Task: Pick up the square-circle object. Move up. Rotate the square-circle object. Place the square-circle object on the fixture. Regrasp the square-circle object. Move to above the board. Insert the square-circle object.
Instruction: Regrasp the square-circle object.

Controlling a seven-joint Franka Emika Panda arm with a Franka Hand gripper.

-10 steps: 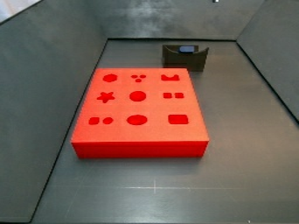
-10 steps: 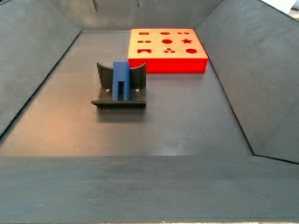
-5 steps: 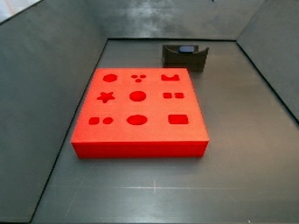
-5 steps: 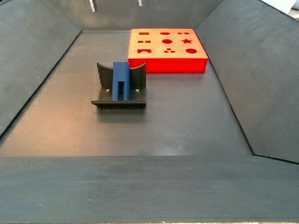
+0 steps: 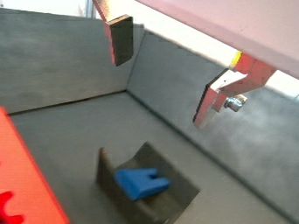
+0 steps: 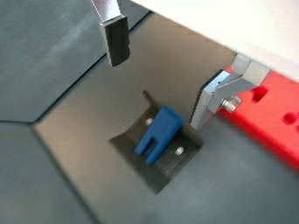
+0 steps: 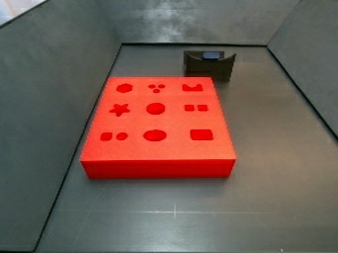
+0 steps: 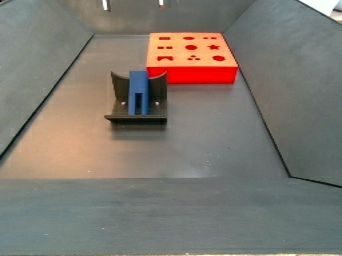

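The square-circle object (image 8: 139, 90), a small bright blue peg piece, stands in the notch of the dark fixture (image 8: 135, 115) on the floor. Both wrist views show it from above, the object (image 6: 158, 136) resting in the fixture (image 6: 176, 162) with nothing touching it. My gripper (image 6: 162, 70) hangs well above it, open, with nothing between its fingers (image 5: 119, 39). In a side view only the fingertips (image 8: 104, 5) show at the upper edge. The red board (image 7: 158, 124) with its shape cut-outs lies flat beyond the fixture (image 7: 209, 63). The board (image 8: 190, 57) lies apart from the fixture.
Sloping grey walls (image 8: 40, 90) enclose the dark floor on all sides. The board's edge (image 5: 24, 179) shows beside the fixture (image 5: 176, 188) in a wrist view.
The fingertips at the upper edge of a side view have turned. The blue object, fixture and board have not moved.
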